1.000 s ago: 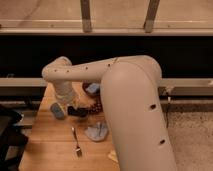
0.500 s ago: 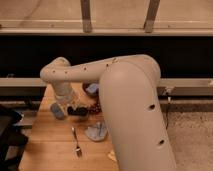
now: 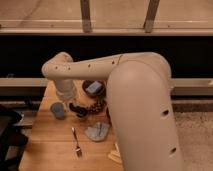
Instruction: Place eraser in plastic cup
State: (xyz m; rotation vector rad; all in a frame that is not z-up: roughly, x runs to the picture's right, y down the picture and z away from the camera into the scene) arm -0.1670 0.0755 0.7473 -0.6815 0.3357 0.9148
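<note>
The small grey-blue plastic cup (image 3: pixel 57 110) stands upright near the left edge of the wooden table (image 3: pixel 50 150). My gripper (image 3: pixel 75 106) hangs down from the pale wrist (image 3: pixel 65 91), just right of the cup and well above the table. A small dark oblong shape (image 3: pixel 80 111) lies at the gripper's tip; it may be the eraser, but I cannot tell whether it is held. The large pale arm hides the right part of the table.
A dark maroon bowl (image 3: pixel 93 89) holding a blue-grey pad stands behind the gripper. A red-brown bowl (image 3: pixel 98 106) is to its right. A fork (image 3: pixel 76 142) and a crumpled grey-blue thing (image 3: pixel 97 132) lie nearer the front. A dark chair is at the left.
The arm's elbow has shifted slightly sideways and back. The gripper stays beside the cup, and the cup has not moved.
</note>
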